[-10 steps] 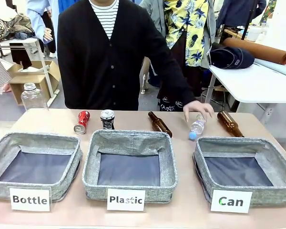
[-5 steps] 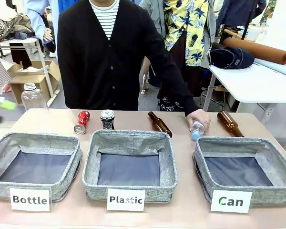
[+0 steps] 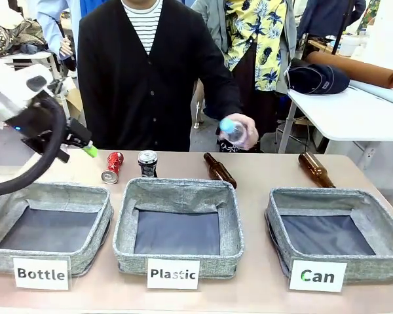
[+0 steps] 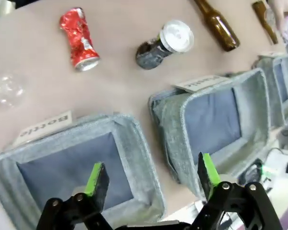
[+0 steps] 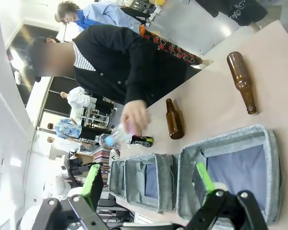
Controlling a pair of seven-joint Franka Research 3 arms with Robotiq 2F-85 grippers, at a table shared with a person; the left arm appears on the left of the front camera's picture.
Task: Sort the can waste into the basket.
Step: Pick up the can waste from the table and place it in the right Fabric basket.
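Nearest me, lower right of the front view, the Can basket (image 3: 318,196) sits empty, so nothing is sorted yet. My left gripper (image 4: 151,165) is spread and empty, pointed at the Bottle basket (image 4: 62,140); my right gripper (image 5: 146,172) is spread and empty too. Beyond the baskets, at middle left, the red can (image 3: 112,167) and the black can (image 3: 147,163) wait on the table, both left to do. Farther back, the person's hand (image 3: 243,133) is raised, grasping a small clear bottle (image 3: 229,125).

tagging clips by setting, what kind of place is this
Likely a robotics lab staged for waste sorting: a Bottle bin, Plastic bin and Can bin on a table, a white robot arm, another work table behind.
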